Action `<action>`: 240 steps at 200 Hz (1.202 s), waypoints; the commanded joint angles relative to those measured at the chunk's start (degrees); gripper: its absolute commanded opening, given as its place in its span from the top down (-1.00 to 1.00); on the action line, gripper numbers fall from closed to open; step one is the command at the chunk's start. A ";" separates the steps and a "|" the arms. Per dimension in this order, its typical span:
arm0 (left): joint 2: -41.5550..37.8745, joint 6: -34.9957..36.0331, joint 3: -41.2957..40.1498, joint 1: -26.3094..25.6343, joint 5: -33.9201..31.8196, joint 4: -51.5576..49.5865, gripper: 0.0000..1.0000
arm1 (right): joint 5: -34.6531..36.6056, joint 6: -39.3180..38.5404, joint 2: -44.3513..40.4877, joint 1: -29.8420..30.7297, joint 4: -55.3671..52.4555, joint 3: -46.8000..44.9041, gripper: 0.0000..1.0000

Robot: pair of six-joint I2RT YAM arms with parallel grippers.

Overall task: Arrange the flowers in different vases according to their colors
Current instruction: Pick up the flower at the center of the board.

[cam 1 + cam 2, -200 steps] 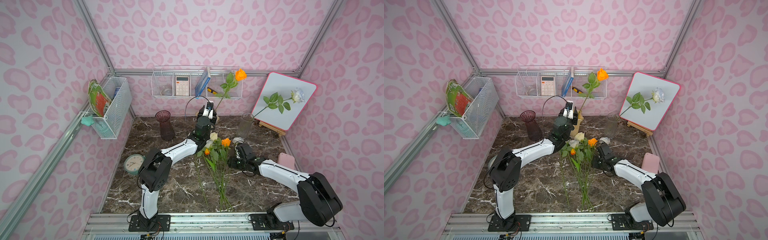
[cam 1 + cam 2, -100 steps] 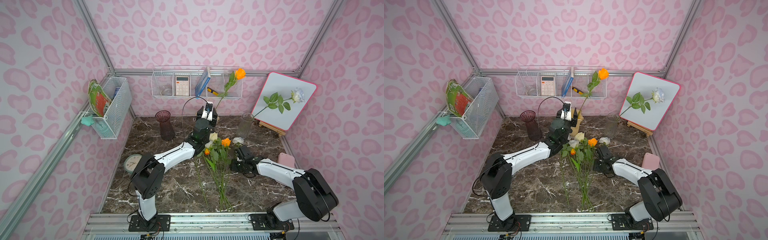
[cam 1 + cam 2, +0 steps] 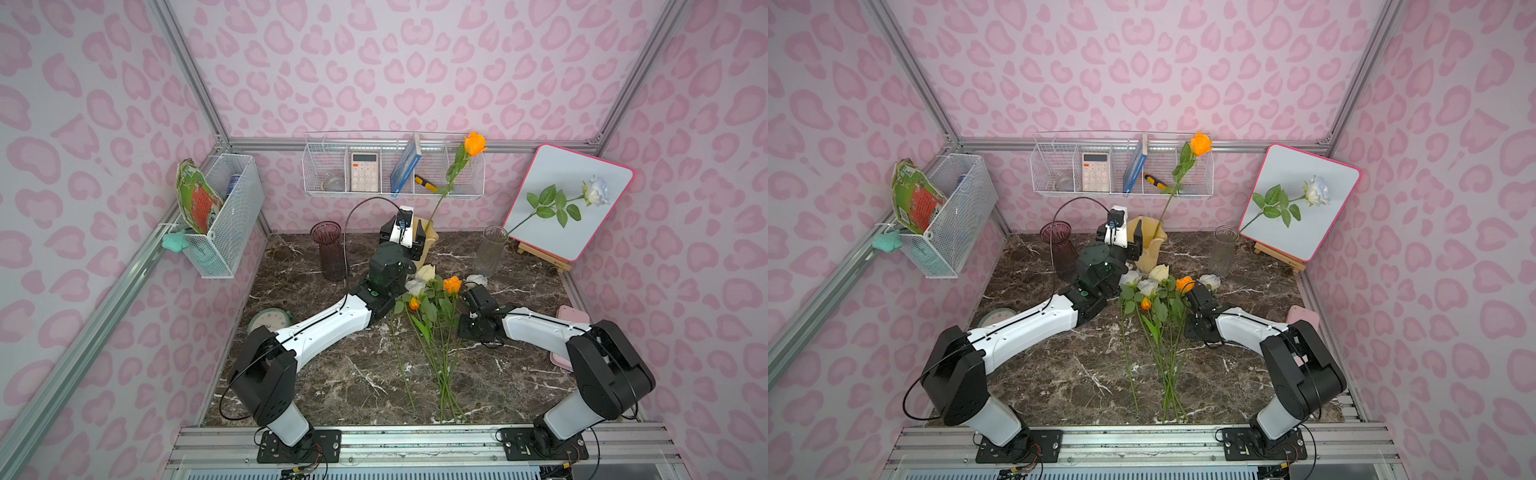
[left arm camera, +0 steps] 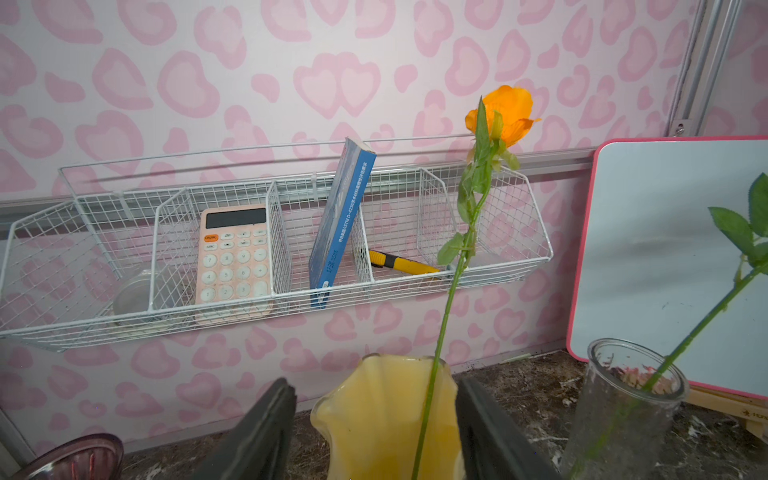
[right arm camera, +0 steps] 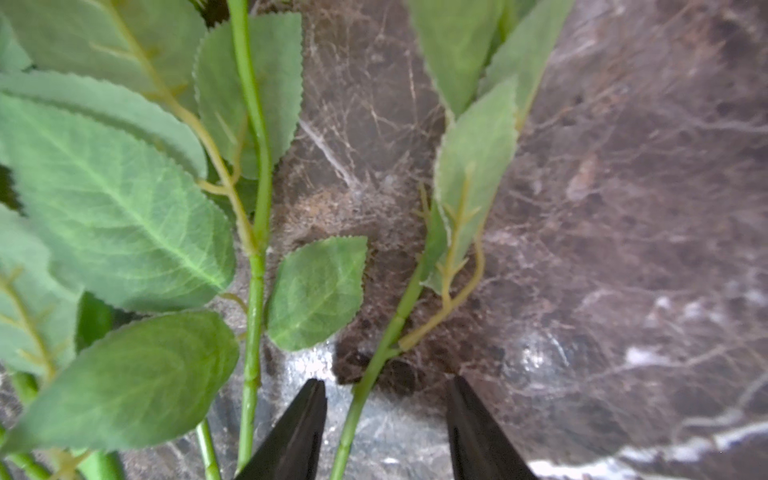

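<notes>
1. The left gripper (image 4: 374, 388) is standing open, its fingers (image 4: 270, 419) flanking the cream-yellow vase (image 4: 374, 440) without clamping it.
2. An orange rose (image 4: 503, 114) is standing in that vase, its stem rising between the left gripper's parted fingers.
3. The right gripper (image 5: 384, 380) is hovering open, low over the counter (image 5: 623, 208), with one green stem (image 5: 376, 361) lying between its fingers, clear of both.
4. The loose flowers (image 3: 432, 299) are lying bunched on the counter, just beside the right gripper.
5. A bluish-white rose (image 3: 596, 192) is leaning out of the clear glass vase (image 3: 490, 249), beyond the right gripper.
6. The purple vase (image 3: 330, 249) is standing near the left gripper, on the side away from the clear glass vase.
</notes>
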 commanded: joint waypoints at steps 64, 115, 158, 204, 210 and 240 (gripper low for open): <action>-12.61 -4.12 -8.13 -3.06 0.14 -9.95 -0.28 | 3.14 -0.57 4.68 -0.03 -3.91 2.97 0.25; -19.95 -11.38 -8.61 -8.10 -4.62 -27.37 -0.24 | 4.26 -1.18 6.78 -0.39 -5.62 3.47 0.76; -24.77 -16.89 -11.94 -10.98 -5.45 -34.69 -0.23 | 5.31 -1.48 6.17 -0.76 -5.47 3.14 0.94; -26.15 -23.45 -14.14 -14.34 -5.02 -41.25 -0.21 | 7.16 -0.47 -0.39 -1.04 -5.93 2.11 1.00; -26.16 -24.17 -14.24 -14.86 -4.71 -41.78 -0.21 | 7.41 -0.26 -1.83 -0.98 -6.02 1.85 1.00; -25.16 -27.82 -13.75 -17.40 -4.30 -44.44 -0.21 | 9.20 0.23 -9.25 -0.20 -7.42 2.30 1.00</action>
